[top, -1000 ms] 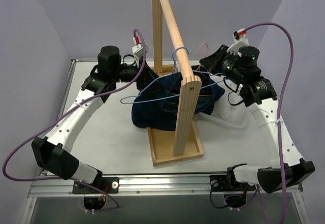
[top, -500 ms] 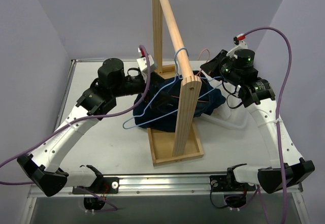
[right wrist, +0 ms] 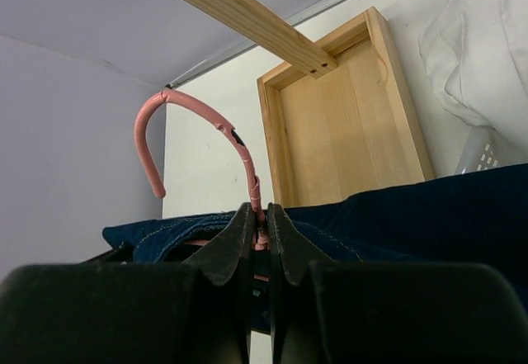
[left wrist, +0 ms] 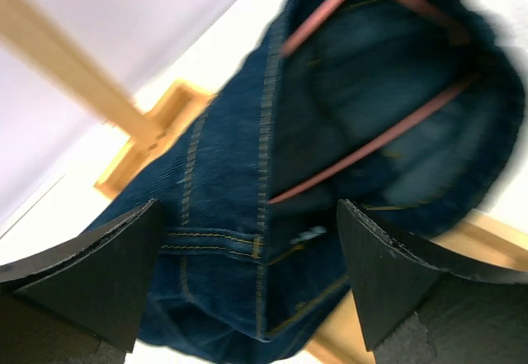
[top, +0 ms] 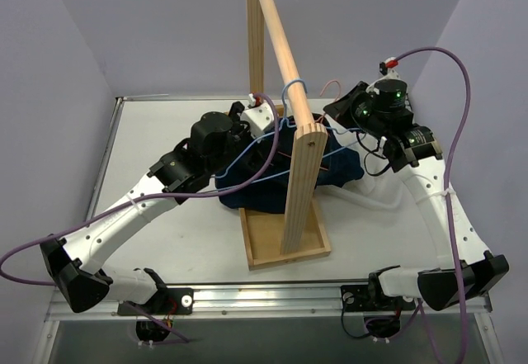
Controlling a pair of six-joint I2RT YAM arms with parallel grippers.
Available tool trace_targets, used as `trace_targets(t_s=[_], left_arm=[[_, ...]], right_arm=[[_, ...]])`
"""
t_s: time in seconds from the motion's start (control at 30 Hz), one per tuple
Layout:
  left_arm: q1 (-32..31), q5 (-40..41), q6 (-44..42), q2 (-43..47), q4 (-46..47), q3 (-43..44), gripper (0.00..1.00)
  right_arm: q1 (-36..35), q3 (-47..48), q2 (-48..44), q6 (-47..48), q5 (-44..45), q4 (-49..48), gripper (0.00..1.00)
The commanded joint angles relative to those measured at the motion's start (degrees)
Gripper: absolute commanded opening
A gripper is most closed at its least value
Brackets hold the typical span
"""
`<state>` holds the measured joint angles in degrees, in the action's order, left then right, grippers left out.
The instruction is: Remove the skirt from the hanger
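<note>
The dark blue denim skirt point(top: 264, 184) hangs on a pink hanger point(top: 331, 81) and bunches over the wooden rack's base. My right gripper point(top: 343, 118) is shut on the pink hanger's neck point(right wrist: 257, 201), just below its hook; the skirt's waistband point(right wrist: 412, 215) lies right under the fingers. My left gripper point(top: 275, 137) is open at the skirt's left side. In the left wrist view the skirt point(left wrist: 231, 182) and the pink hanger's wires point(left wrist: 371, 141) fill the space between and beyond the spread fingers point(left wrist: 91, 273). I cannot tell whether they touch the cloth.
A wooden rack has a tray base point(top: 276, 244), a near post point(top: 302, 184) and a sloping rail point(top: 275, 22). A blue wire hanger point(top: 289, 93) hangs on the rail over the skirt. A white bag and basket point(top: 373, 189) lie at the right, also in the right wrist view point(right wrist: 483, 59).
My left arm has turned and come down slightly at the skirt's left side. The skirt and blue hanger have shifted slightly. The right gripper has stayed shut on the pink hanger.
</note>
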<state>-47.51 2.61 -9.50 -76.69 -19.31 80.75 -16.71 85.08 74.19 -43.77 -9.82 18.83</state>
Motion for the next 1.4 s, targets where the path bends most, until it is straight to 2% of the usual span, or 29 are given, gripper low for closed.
trace_targets(t_s=[0.0,0.07,0.13,0.17,0.2,0.23,0.33,0.43,0.73,0.97,1.1,1.2,1.37], left_arm=[[-0.4,14.1,-2.5,-0.8,4.8,-0.7,0.95],[-0.4,15.5,-2.6,-1.1,5.0,-0.7,0.99],[-0.4,16.4,-3.4,-1.3,5.7,-0.9,0.82],[-0.4,17.1,-3.6,-1.5,5.8,-0.9,0.71],[-0.4,17.9,-3.6,-1.6,5.9,-0.9,0.58],[-0.4,18.5,-3.5,-1.5,6.0,-0.9,0.36],[-0.3,19.4,-3.9,-1.1,6.7,-1.0,0.14],[-0.1,19.9,-3.8,-1.2,5.9,-0.1,0.03],[2.6,19.5,0.1,-3.6,1.9,7.7,0.02],[5.5,20.8,3.0,-2.7,3.9,9.0,0.02],[8.4,21.2,5.5,-4.0,1.4,12.0,0.02],[11.6,18.1,8.7,-3.8,1.4,12.8,0.02],[12.9,14.8,10.7,-1.5,5.1,12.9,0.02]], right_arm=[[-0.7,3.0,-0.7,-2.9,0.1,-2.7,0.0],[-0.8,2.9,-1.0,-2.6,0.2,-2.5,0.0],[-0.8,3.1,-1.2,-2.3,0.2,-2.1,0.0],[-0.8,3.1,-1.2,-2.2,0.0,-2.0,0.0],[-0.9,3.0,-1.3,-2.1,-0.1,-2.0,0.0],[-0.9,3.0,-1.6,-1.7,0.0,-2.0,0.0],[-0.9,3.3,-1.9,-0.1,0.7,-0.6,0.0],[-0.9,3.0,-2.6,1.8,0.6,0.2,0.0],[-0.9,-2.1,-7.9,9.4,-0.8,2.4,0.0],[-0.9,-3.7,-10.7,14.3,-2.7,6.8,0.0],[-0.9,-4.8,-12.3,15.4,-4.5,7.2,0.0],[-0.9,-6.1,-13.5,16.0,-5.6,7.7,0.0],[-1.0,-10.4,-15.0,17.8,-5.6,8.9,0.0]])
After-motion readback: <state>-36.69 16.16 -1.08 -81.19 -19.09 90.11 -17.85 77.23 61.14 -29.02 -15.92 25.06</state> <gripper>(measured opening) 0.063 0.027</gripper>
